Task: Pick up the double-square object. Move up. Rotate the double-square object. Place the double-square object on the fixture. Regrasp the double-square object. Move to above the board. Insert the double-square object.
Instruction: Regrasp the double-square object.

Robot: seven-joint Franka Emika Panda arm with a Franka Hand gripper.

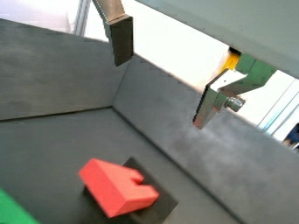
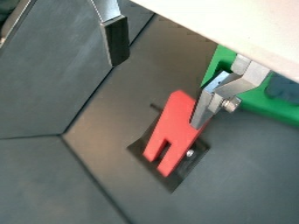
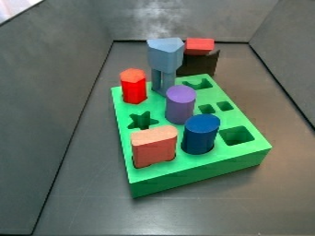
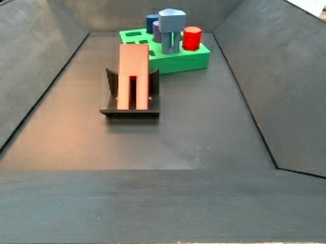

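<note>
The double-square object (image 4: 132,74), a long red stepped prism, rests on the dark fixture (image 4: 132,113) on the bin floor, apart from the green board (image 4: 185,61). It shows in both wrist views (image 1: 117,186) (image 2: 172,133) and, end-on, in a side view (image 3: 198,44). My gripper (image 2: 162,74) hangs above the object, open and empty; it also shows in a wrist view (image 1: 166,74). One finger (image 2: 208,105) stands near the object's upper end, the other is well off to the side. The gripper is out of both side views.
The board (image 3: 240,157) carries a red hexagonal peg (image 3: 133,86), a grey-blue pentagonal peg (image 3: 164,57), a purple cylinder (image 3: 181,103), a blue cylinder (image 3: 201,135) and a salmon-pink peg (image 3: 154,147). Sloping grey walls (image 4: 38,76) enclose the floor.
</note>
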